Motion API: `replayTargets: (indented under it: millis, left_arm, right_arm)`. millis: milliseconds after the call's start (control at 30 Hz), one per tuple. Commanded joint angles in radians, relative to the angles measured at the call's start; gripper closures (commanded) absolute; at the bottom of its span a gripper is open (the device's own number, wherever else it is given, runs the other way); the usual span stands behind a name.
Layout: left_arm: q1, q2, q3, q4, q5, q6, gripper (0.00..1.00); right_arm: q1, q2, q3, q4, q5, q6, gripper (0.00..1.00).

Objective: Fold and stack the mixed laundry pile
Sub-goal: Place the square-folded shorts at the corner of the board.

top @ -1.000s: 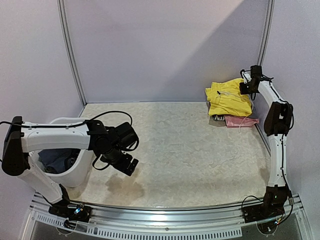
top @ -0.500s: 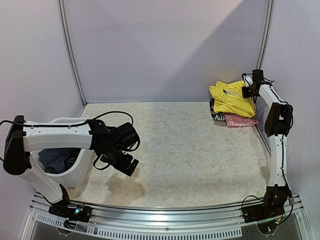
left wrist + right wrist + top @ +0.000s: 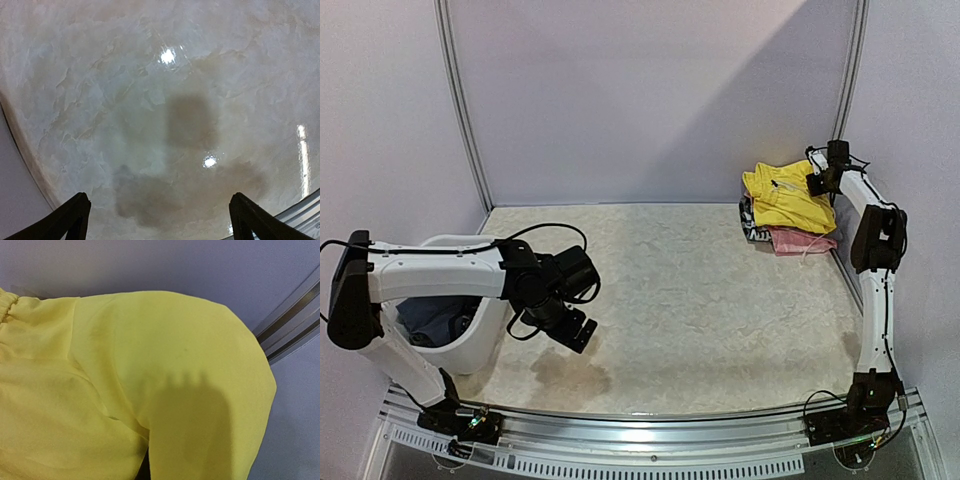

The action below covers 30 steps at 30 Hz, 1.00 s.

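The bright yellow shorts (image 3: 785,198) lie on top of a small stack at the far right corner, over a pink piece (image 3: 802,240) and a dark patterned item (image 3: 750,222). My right gripper (image 3: 817,182) is at the shorts' right edge and grips the fabric. The shorts (image 3: 150,365) fill the right wrist view and hide the fingers. My left gripper (image 3: 575,332) hangs open and empty just above the bare table (image 3: 165,100), right of the tub. Dark blue and grey garments (image 3: 432,320) lie inside the tub.
The white plastic tub (image 3: 485,335) stands at the near left, under my left arm. A metal frame post (image 3: 290,325) and the lilac back wall stand right behind the stack. A brownish stain (image 3: 565,372) marks the table near the front.
My right gripper has carried the yellow shorts a little to the right and back, squaring them over the stack. The left arm has barely moved.
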Motion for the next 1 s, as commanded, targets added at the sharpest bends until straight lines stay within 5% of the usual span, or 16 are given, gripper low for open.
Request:
replayTargets:
  millis: [0, 333, 367, 500, 733, 967]
  left_arm:
    - [0.002, 0.017, 0.014, -0.004, 0.006, 0.012, 0.01]
    - [0.002, -0.009, -0.009, -0.006, 0.004, 0.000, 0.01]
    - [0.002, -0.010, -0.010, -0.004, 0.005, -0.003, 0.01]
    - [0.002, -0.017, -0.018, -0.001, 0.005, -0.009, 0.01]
    - [0.002, -0.047, -0.053, 0.030, 0.001, -0.027, 0.01]
    - [0.002, -0.090, -0.088, 0.063, -0.023, -0.043, 0.01]
  right_arm:
    - [-0.022, -0.042, -0.020, 0.073, 0.025, -0.002, 1.00]
    - [-0.017, -0.033, -0.046, 0.176, 0.097, 0.000, 0.92]
    - [-0.014, -0.032, -0.046, 0.181, 0.108, 0.010, 0.88]
    - [0.004, -0.031, -0.047, 0.201, 0.203, 0.037, 0.39]
    - [0.033, -0.099, -0.047, 0.268, 0.323, 0.096, 0.16]
    - [0.048, -0.222, -0.130, 0.238, 0.224, 0.242, 0.08]
